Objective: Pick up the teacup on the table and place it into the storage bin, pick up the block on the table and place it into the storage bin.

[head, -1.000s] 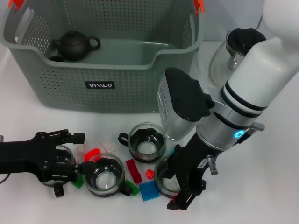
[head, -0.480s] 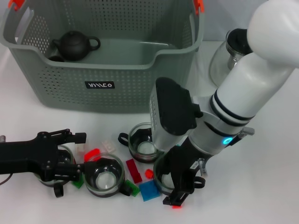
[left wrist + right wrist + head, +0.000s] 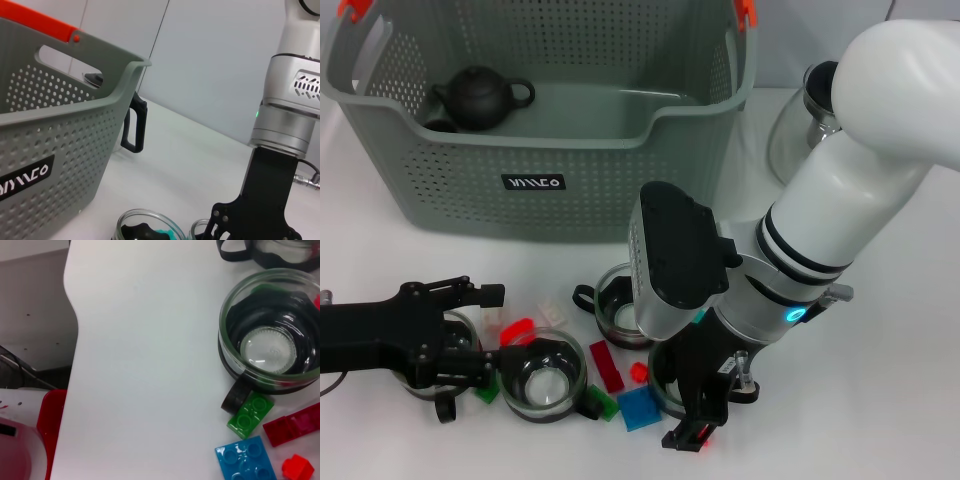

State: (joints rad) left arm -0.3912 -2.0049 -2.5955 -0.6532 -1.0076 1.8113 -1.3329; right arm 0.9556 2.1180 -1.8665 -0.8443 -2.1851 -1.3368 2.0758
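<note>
— Progress?

— Nothing of the task is showing as done. The bin (image 3: 570,190) is standing at the back of the table (image 3: 880,400), and it is holding only a black teapot (image 3: 480,97). No teacup and no block are lying in it.

— What is the left gripper doing?

— The left gripper (image 3: 455,335) is hanging above the table at the left edge. Its fingers (image 3: 450,293) are standing apart above a teacup (image 3: 432,372), which is sitting on the table.

— And further right?

— Two more cups are waiting, one just beside it (image 3: 545,380) and one nearer the bin (image 3: 620,305). Red (image 3: 610,365), green (image 3: 600,402) and blue (image 3: 640,408) blocks are lying scattered between them. The right gripper (image 3: 692,425) is hanging over a fourth cup (image 3: 665,385). It is open.

— What is getting in the way?

— I am judging the crowding to be the trouble. Blocks are touching the cup bases, so a lift is risking a nudge. The bin's tall front wall is needing clearing. A glass pot (image 3: 795,130) is standing at the far right.
</note>
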